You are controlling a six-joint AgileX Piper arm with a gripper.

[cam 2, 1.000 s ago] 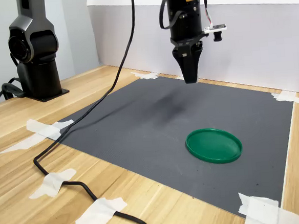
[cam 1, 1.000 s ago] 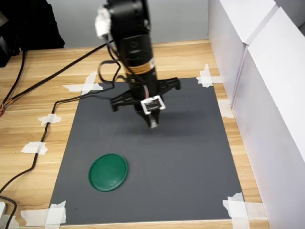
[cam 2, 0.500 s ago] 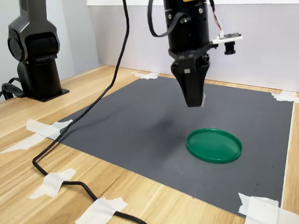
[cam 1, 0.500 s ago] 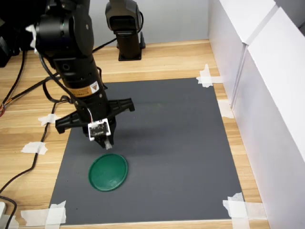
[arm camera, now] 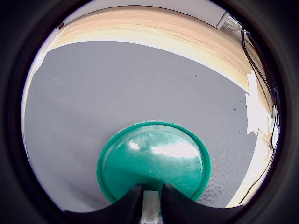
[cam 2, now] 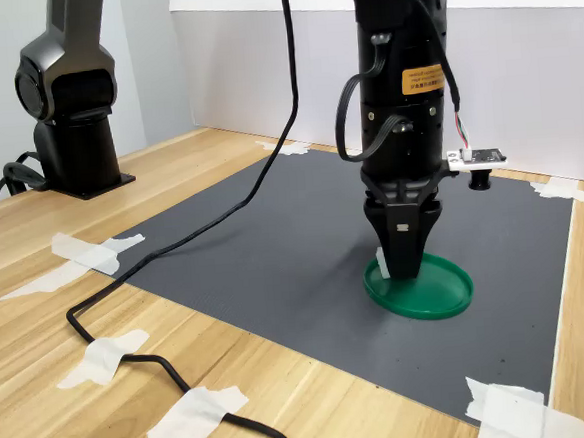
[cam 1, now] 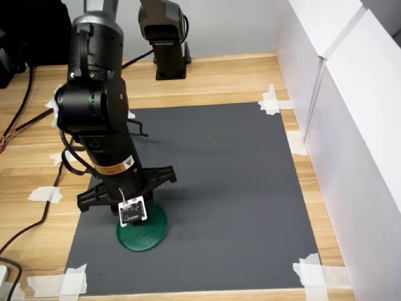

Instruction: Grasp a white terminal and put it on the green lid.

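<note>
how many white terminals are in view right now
1. The tiny white plastic rectangular terminal sits in the opening end effector, right over the flat round dark green plastic lid. The arm hides part of the mat, so others could be hidden.

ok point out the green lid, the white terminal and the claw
green lid (arm camera: 154, 154): wrist view, middle of its face
white terminal (arm camera: 150, 207): wrist view, its visible face
claw (cam 2: 404, 269): second exterior view, between its tips

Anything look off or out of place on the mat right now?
Nothing stands out. The gripper hangs low over the green lid with the white terminal between its opening fingers. The grey mat lies flat with its corners taped, and the lid sits level on it. No spill or damage shows.
</note>
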